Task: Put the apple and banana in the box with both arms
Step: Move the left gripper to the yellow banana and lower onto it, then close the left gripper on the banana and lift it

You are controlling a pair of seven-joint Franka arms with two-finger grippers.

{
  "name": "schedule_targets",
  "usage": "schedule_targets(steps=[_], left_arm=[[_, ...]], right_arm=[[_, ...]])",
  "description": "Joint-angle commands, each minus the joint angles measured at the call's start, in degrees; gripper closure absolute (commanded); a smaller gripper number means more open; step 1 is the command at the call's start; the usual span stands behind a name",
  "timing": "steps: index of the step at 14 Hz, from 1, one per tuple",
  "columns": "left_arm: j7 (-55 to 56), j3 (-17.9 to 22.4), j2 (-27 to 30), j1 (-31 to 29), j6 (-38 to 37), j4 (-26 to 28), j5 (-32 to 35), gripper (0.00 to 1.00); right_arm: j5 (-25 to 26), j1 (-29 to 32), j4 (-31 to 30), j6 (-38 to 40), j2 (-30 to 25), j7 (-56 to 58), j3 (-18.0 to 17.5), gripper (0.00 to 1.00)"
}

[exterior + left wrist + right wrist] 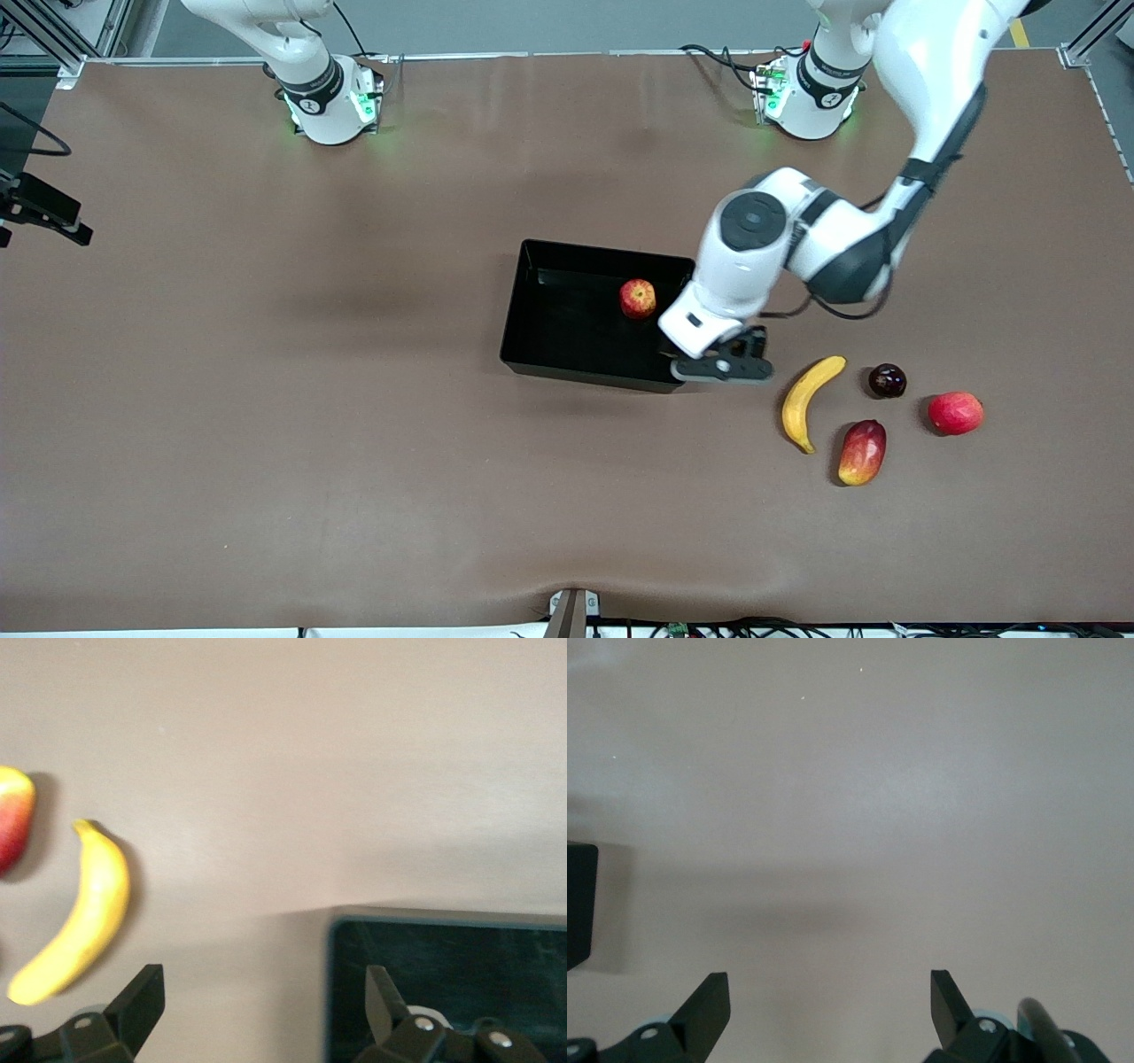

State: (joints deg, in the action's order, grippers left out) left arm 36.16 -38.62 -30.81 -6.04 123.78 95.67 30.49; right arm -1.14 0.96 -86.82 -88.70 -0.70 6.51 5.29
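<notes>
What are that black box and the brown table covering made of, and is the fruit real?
The box looks like hard plastic: thin, glossy black walls catching reflections. The table covering seems a matte brown sheet, perhaps fabric or vinyl, with soft ripples near its edge. The banana and apple have a smooth, even sheen, so possibly plastic replicas; I can't tell for sure.

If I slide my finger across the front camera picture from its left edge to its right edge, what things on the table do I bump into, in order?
box → apple → left gripper → banana → mango → dark round fruit → plain red fruit.
</notes>
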Motion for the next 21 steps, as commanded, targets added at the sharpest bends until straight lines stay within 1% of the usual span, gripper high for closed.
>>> schedule_targets(steps=[1,4,6,8,9,12,13,15,17,18,20,21], left_arm=[[-10.4,-0.6,0.0,-5.9,-1.1,0.1,-1.4,0.00],[-21.4,-0.6,-2.5,-12.2,-1.1,0.4,-1.5,0.00],[-26.4,-0.4,-3.4,-13.9,-1.0,1.6,-1.4,0.00],[-30.5,-0.4,-5.7,-16.2,-0.6,1.7,-1.3,0.00],[-32.5,-0.4,-6.8,-16.4,-0.2,1.8,-1.1,0.00],[-32.8,-0.2,-8.9,-16.4,0.2,3.8,-0.3,0.00],[-32.8,-0.2,-8.9,-16.5,0.8,5.0,1.1,0.00],[-32.8,-0.1,-9.3,-18.2,2.8,7.4,6.0,0.00],[-32.9,-0.1,-10.1,-19.1,6.7,9.6,7.3,0.00],[-32.9,-0.1,-10.7,-19.3,7.7,9.9,7.8,0.02],[-32.8,0.2,-11.4,-19.1,7.9,9.9,9.0,0.22],[-32.8,0.2,-11.6,-19.1,7.9,9.8,9.0,0.35]], right_arm=[[0.2,0.3,1.7,2.6,-0.2,-1.2,-0.4,0.00],[-0.1,0.4,1.7,3.1,-0.3,-1.3,-0.4,0.00],[-0.4,0.6,1.7,3.1,-0.1,-1.3,-0.3,0.00],[-0.4,0.8,1.6,3.1,0.0,-1.3,-0.3,0.00],[-0.4,0.8,1.7,3.0,0.1,-1.3,-0.2,0.00],[-0.5,1.1,1.6,3.0,0.2,-1.1,-0.1,0.00],[-0.5,1.1,1.6,2.9,0.2,-1.1,-0.1,0.00],[-0.5,1.1,1.6,3.0,0.2,-1.2,-0.1,0.00],[-0.5,1.1,1.5,3.0,0.3,-1.2,0.0,0.00],[-0.5,1.1,1.4,3.1,0.3,-1.2,0.0,0.00],[-0.5,2.0,1.3,3.2,0.3,-1.2,-0.1,0.00],[-0.6,2.4,1.3,3.2,0.3,-1.1,-0.1,0.00]])
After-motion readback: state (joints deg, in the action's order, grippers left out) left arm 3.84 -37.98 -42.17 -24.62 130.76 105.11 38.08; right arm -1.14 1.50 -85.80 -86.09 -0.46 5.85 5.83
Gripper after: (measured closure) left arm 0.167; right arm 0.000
